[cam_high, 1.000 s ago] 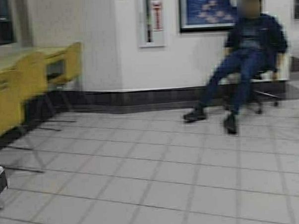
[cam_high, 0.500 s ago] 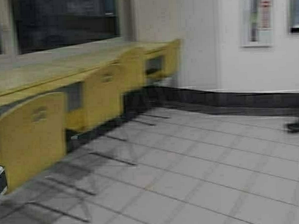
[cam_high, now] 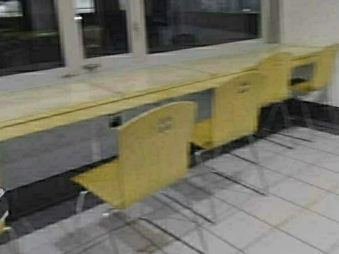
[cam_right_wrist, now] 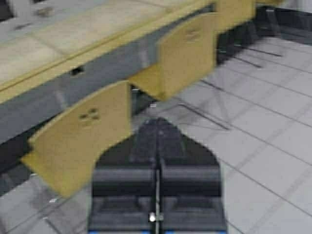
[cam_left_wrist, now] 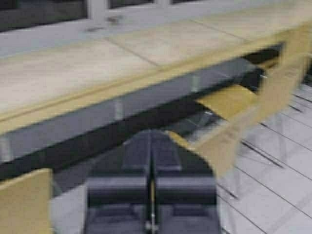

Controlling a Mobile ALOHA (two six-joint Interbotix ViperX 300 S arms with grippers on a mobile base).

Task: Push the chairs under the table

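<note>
Counter (cam_high: 72, 100): one long pale slab with a yellowish front edge, running beneath the dark windows (cam_high: 201, 16) from the robot's left to the far right wall. Chairs: four mustard ones show whole in the high view, ranged along the counter's front. The nearest chair (cam_high: 151, 153) stands pulled out on the tiled floor (cam_high: 286, 212), its seat clear of the counter edge; the second (cam_high: 236, 110), third (cam_high: 277, 77) and fourth (cam_high: 324, 67) sit closer in. A yellow sliver at the left border may be a fifth.

The right wrist view alone shows the four small cutouts in the nearest back clearly. All three views show the space beneath the counter.

Left claw (cam_left_wrist: 152, 161) and right claw (cam_right_wrist: 157, 146): each clenched, fingers pressed together, grasping nothing, touching no chair.
</note>
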